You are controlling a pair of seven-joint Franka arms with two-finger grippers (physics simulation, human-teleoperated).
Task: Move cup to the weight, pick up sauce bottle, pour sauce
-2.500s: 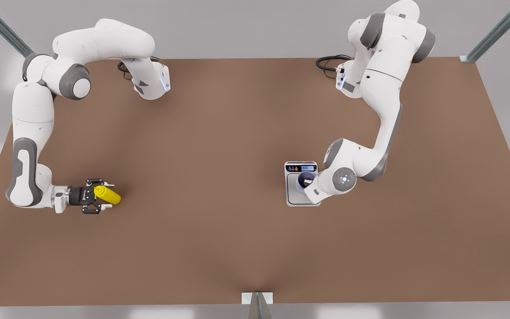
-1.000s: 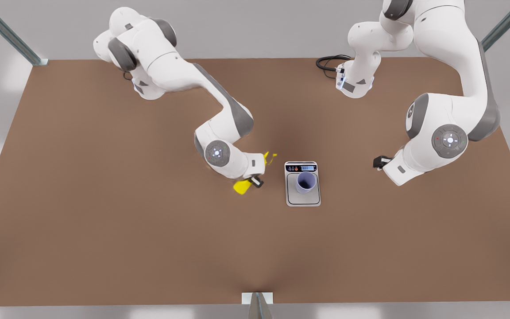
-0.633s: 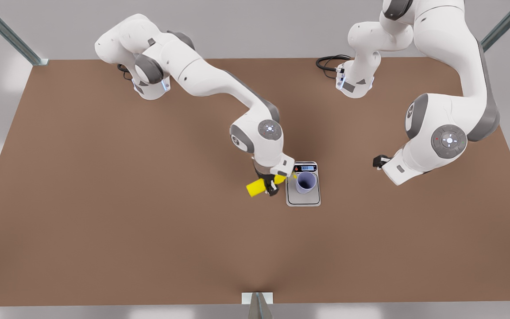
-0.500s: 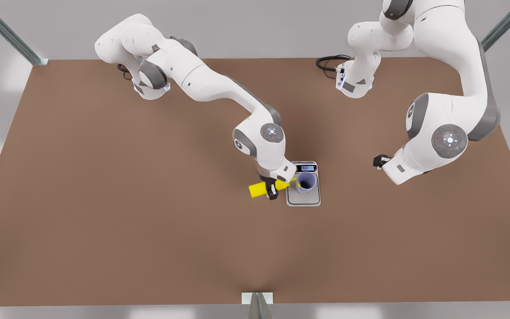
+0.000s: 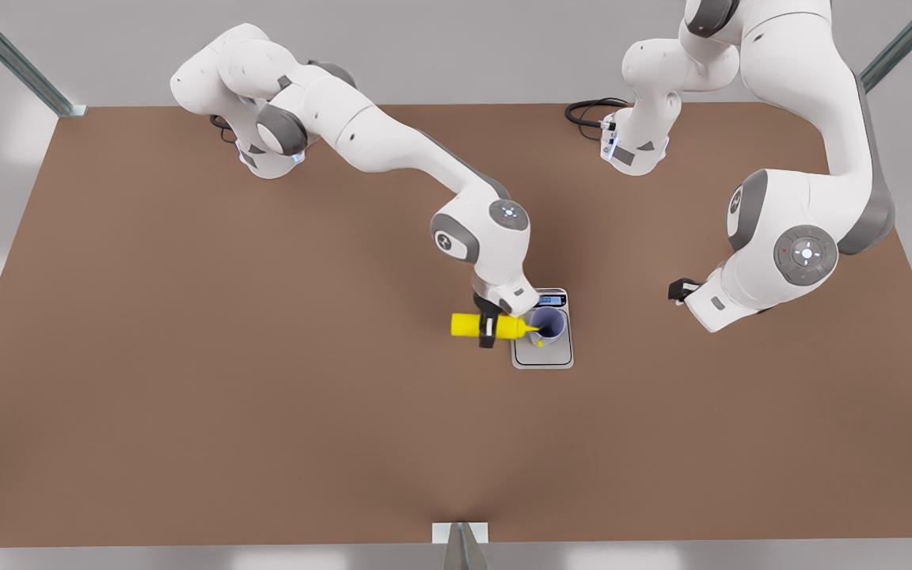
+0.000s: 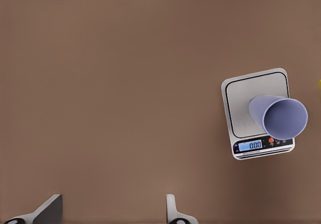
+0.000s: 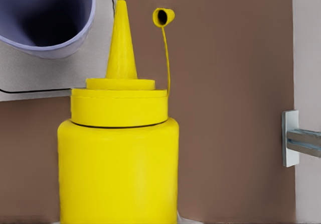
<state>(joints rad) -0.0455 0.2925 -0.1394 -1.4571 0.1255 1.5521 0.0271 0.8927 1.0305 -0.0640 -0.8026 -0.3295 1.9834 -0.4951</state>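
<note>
The yellow sauce bottle [image 5: 468, 324] lies level above the table, and my right gripper [image 5: 489, 326] is shut on its body. Its pointed nozzle reaches over the rim of the lavender cup [image 5: 549, 323], which stands on the weight [image 5: 543, 358], a small silver-topped scale. The right wrist view shows the sauce bottle [image 7: 118, 163] close up, nozzle beside the cup [image 7: 45, 18], its small cap [image 7: 163, 16] dangling on a tether. My left gripper [image 5: 676, 290] hangs open at the front view's right, apart from the weight [image 6: 241, 108] and cup [image 6: 281, 116]; the left gripper [image 6: 113, 216] holds nothing.
Both arm bases stand at the table's far edge, with a black cable [image 5: 587, 115] coiled by the one on the front view's right. A metal bracket [image 5: 460, 532] sits at the near edge. Bare brown tabletop [image 5: 266, 412] surrounds the scale.
The right arm carried the bottle to the scale from the front view's left and turned it level, bringing the nozzle over the cup's rim. The left arm let go of the cup on the scale and drew back to the front view's right.
</note>
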